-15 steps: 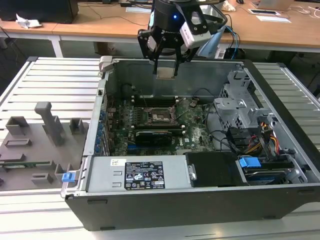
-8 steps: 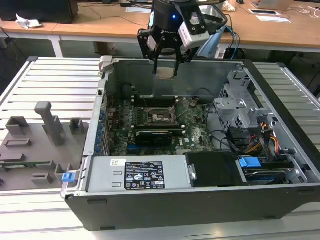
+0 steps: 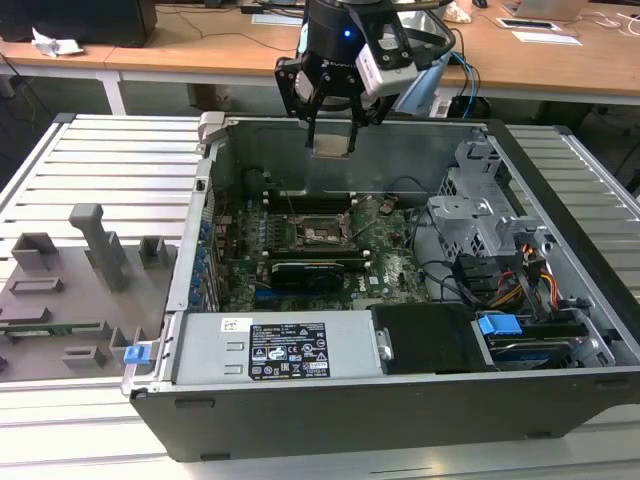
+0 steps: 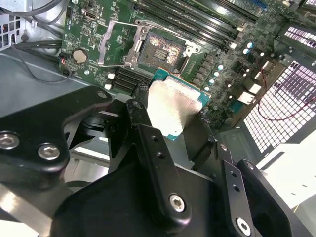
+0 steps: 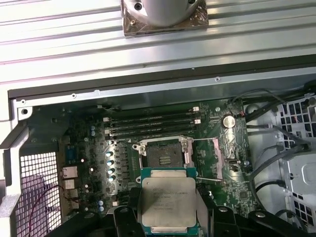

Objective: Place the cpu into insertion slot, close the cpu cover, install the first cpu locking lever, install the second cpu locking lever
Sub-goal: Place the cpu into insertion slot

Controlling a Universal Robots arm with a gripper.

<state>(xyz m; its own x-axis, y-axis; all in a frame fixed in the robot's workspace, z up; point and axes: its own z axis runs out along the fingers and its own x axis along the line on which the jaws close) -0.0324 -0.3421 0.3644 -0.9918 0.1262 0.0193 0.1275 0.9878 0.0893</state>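
My gripper [image 3: 331, 138] hangs above the open computer case, over its back wall, shut on the cpu [image 3: 331, 144], which it grips by two opposite edges. In both wrist views the cpu's silver-grey top [image 4: 174, 106] [image 5: 168, 200] shows between the black fingers [image 4: 143, 128] [image 5: 124, 219]. Below it on the green motherboard lies the insertion slot [image 3: 322, 233] [image 4: 160, 49] [image 5: 165, 154], bare, with a dark centre. The cpu cover [image 4: 114, 43] [image 5: 206, 159] is flipped open beside the slot. A thin wire locking lever [image 4: 165, 29] stands raised along the slot's edge.
A long black card [image 3: 305, 272] lies just in front of the slot, and memory slots [image 5: 150, 126] run behind it. The power supply [image 3: 275, 350] fills the case's front. A metal drive cage [image 3: 480, 215] and cables stand on the exterior view's right. A grey fixture tray [image 3: 70, 290] sits outside on the left.
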